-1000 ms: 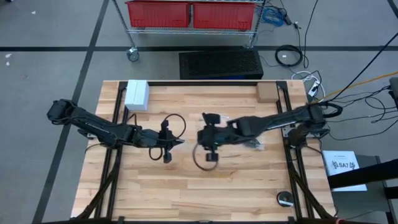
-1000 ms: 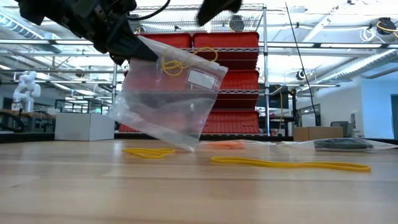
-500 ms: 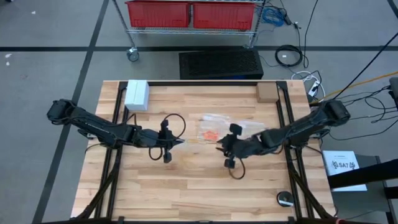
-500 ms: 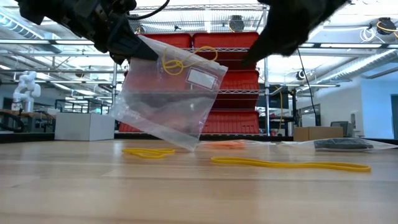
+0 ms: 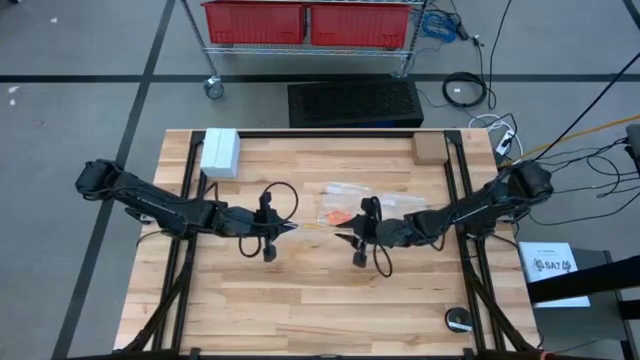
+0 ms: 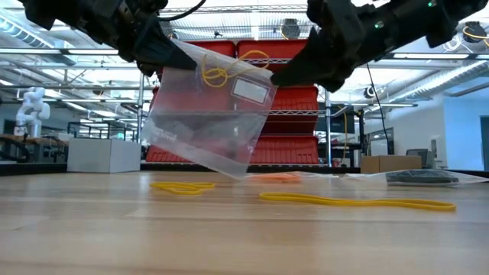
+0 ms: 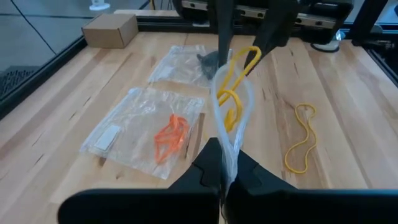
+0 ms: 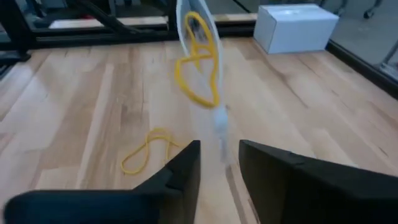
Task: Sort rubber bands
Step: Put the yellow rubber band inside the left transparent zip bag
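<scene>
I have the left gripper [image 7: 222,163] clamped on the top edge of a clear bag [image 6: 210,114], jaws together on the plastic. The bag hangs above the tabletop [image 5: 300,300] and tilts, its lower corner toward the tabletop and its long axis slanting down away from the gripper. A yellow rubber band [image 6: 215,76] is bunched at the mouth of that bag, just beside the left gripper; in the left wrist view it loops upward out of the opening [image 7: 233,78].

My right gripper [image 8: 219,158] sits on the far side of the held bag from the left gripper, its jaws apart with the bag's edge showing between them. From the low view its tip reaches the bag's upper corner, though I cannot tell whether it touches.

Below the held bag a second yellow band [image 6: 183,186] lies flat as a long, narrow loop. A longer yellow band [image 6: 355,202] stretches across the tabletop beside it, long axis running sideways in the low view.

Beyond the held bag, seen from the left gripper, a flat bag with orange bands [image 7: 169,135] lies on the tabletop, and farther still another flat bag with dark bands [image 7: 210,61]. A white box [image 5: 219,152] stands at the back corner on the left arm's side.
</scene>
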{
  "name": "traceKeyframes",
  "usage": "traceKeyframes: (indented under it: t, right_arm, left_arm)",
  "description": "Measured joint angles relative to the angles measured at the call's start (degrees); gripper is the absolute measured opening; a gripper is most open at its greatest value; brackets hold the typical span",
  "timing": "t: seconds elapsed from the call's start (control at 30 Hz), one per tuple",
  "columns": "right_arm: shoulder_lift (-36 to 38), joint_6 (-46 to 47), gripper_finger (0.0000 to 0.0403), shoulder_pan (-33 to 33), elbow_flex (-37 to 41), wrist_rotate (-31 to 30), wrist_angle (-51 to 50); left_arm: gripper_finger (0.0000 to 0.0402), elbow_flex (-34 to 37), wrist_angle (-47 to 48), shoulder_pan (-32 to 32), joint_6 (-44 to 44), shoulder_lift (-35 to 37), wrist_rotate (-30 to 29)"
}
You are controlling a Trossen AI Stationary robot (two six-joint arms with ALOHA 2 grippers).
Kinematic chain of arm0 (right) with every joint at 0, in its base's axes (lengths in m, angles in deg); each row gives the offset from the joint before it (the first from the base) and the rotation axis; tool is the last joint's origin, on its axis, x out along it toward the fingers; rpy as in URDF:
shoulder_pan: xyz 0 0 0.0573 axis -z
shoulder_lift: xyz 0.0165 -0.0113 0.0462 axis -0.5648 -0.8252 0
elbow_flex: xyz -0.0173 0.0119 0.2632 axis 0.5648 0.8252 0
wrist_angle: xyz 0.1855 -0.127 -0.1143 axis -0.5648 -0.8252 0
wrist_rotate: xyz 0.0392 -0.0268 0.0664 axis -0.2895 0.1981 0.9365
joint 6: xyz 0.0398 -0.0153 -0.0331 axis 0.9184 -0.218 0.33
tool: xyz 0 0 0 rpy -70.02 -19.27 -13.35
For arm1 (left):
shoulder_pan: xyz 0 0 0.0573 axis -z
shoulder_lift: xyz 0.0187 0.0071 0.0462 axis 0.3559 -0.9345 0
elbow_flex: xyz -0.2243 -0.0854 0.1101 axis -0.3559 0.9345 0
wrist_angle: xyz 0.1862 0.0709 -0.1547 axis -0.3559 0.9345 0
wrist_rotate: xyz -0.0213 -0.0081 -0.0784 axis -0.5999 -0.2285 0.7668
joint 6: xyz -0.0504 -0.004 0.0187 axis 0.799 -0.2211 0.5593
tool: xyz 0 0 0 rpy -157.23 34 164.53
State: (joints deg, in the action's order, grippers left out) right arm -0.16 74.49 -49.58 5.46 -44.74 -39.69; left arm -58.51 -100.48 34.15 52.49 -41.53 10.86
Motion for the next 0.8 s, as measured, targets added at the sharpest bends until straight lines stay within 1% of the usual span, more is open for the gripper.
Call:
traceKeyframes:
  t: [0.1,0.2,0.23,0.3,0.4,0.43,0.57,0.67,0.8]
  right_arm:
    - [-1.5,-1.8,0.0078,0.2,0.0,0.5,3.5]
    - [-2.6,-2.8,0.0019,0.2,-0.3,1.1,5.3]
    - [-2.6,-3.2,0.0011,0.2,-0.6,1.1,5.2]
    - [-2.4,-3.5,0.0008,0.1,-1.4,1.1,5.5]
    - [-1.7,-6.3,0.0002,-0.3,-3.9,1.2,5.3]
    - [-1.5,-7.3,0.0002,-0.5,-5.1,1.2,4.1]
    - [-1.3,-8.1,0.0001,-1.0,-11.4,0.8,-6.9]
    - [-1.3,-8.0,0.0001,-1.4,-15.4,-1.8,-15.5]
    - [-0.7,-7.7,0.0001,-2.9,-20.0,-5.7,-25.8]
  left_arm:
    - [0.0,0.0,0.0,0.0,-0.3,0.0,0.0]
    - [0.0,0.0,-0.1,0.0,-0.3,0.0,0.0]
    - [0.0,0.0,-0.2,0.0,-0.3,0.0,0.0]
    - [0.0,0.0,-0.7,0.0,-0.5,0.0,0.0]
    - [0.0,0.0,-2.2,0.4,-1.0,0.0,0.0]
    - [0.0,0.0,-2.8,0.7,-1.3,0.0,0.0]
    - [0.0,0.0,-4.7,2.0,-1.9,0.0,0.1]
    - [0.0,0.0,-4.5,3.1,-3.1,0.0,0.2]
    - [0.0,0.0,-2.9,4.6,-3.4,2.0,-1.0]
